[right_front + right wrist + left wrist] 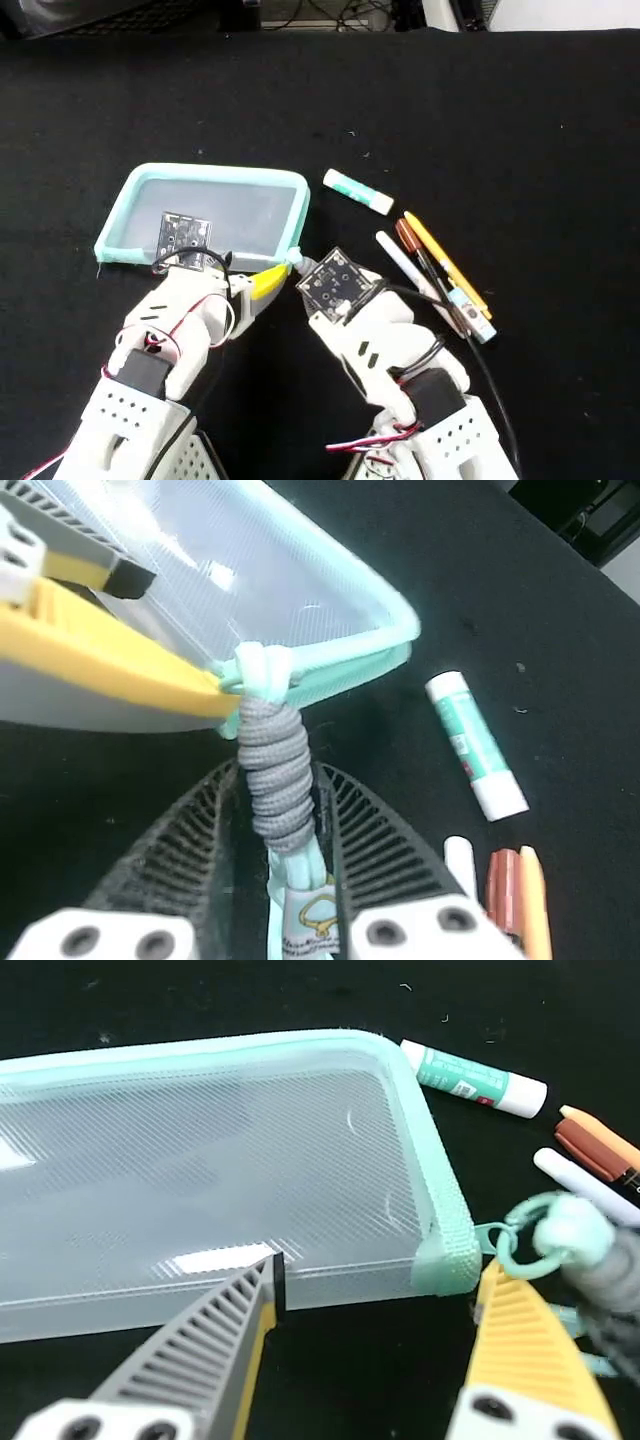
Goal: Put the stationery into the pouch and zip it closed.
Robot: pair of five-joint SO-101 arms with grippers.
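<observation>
1. High view, markings: the glue stick has a white body with a green printed label. The lettering is too small to read.
2. High view, layout: the pouch is translucent with a mint rim and lies flat on the black desk. The glue stick lies on the desk just past the pouch's far right corner, not touching it. The pens lie side by side in a slanted bundle near the glue stick, outside the pouch.
3. High view, pose: both arms come in from the near edge with wrists angled inward, and they meet at the pouch's near right corner. The left claw sits over the pouch's near edge. The right claw is at the corner itself.
4. Left wrist view: the left claw stands wide and straddles the corner. Its grey finger rests with its tip against the pouch's near edge. Its yellow finger lies just past the corner, beside the mint ring of the zip pull. The glue stick's label is also visible here, but its print is unreadable.
5. Right wrist view: the right claw is narrow and clamped on the grey cord-wrapped zip pull. A tag between the fingers bears a small emblem and fine print that I cannot make out. The cord ends in a mint knot at the pouch corner, and the left claw's yellow finger touches that knot.
</observation>
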